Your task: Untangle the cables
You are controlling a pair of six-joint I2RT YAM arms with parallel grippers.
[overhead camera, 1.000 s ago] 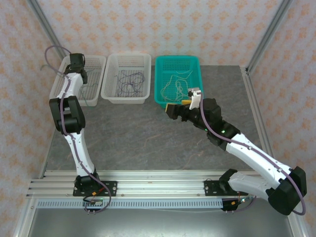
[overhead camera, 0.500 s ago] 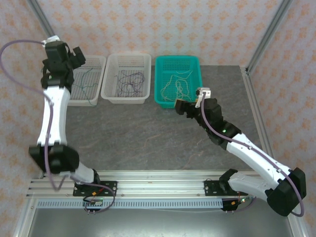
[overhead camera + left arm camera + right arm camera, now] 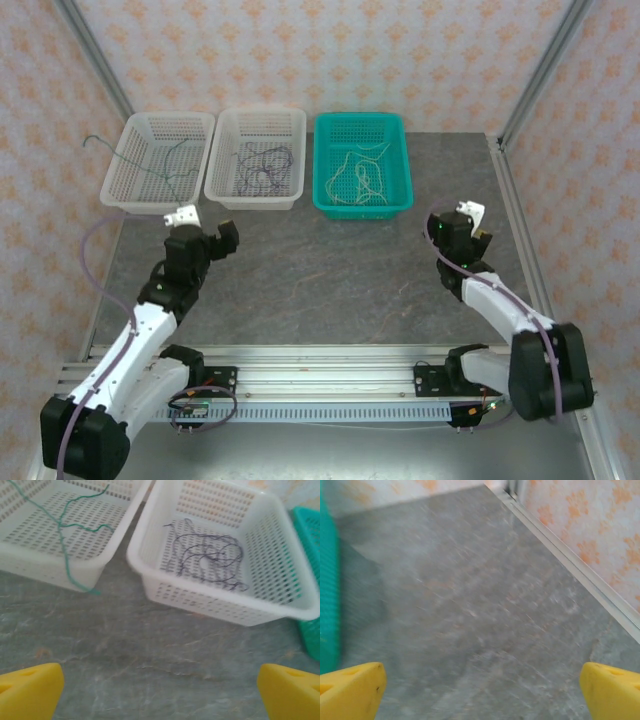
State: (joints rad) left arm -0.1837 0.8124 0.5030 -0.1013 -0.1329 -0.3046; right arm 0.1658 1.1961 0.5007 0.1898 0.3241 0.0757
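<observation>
Ahead of the left gripper (image 3: 160,695), well beyond its yellow fingers (image 3: 30,690), two white baskets are seen side by side on the grey table (image 3: 150,650). A change from a second ago is noted. The left arm was then reached out over the far-left basket, and the right gripper (image 3: 480,692) was held at the near rim of the teal basket (image 3: 362,208). Both arms have since been drawn back toward their bases, and nothing has been carried along. The left fingers are spread wide with only bare table between them. The right fingers (image 3: 612,690) are likewise spread wide and empty, with the teal wall off to their left.

From this it is judged that the sorting is finished or nearly so, and that the arms are being brought to rest.

The cables are found apart by colour. The green cable (image 3: 60,527) lies in the left white basket (image 3: 30,562), ahead and to the left of the left fingers, with one end hung over the near wall down to the table. The dark purple cables (image 3: 210,560) lie in thin loose loops in the middle white basket (image 3: 210,605), ahead and to the right. The cream cables (image 3: 362,175) are seen as pale squiggles in the teal basket. Whether the purple strands are fully free of one another cannot be told.
</observation>
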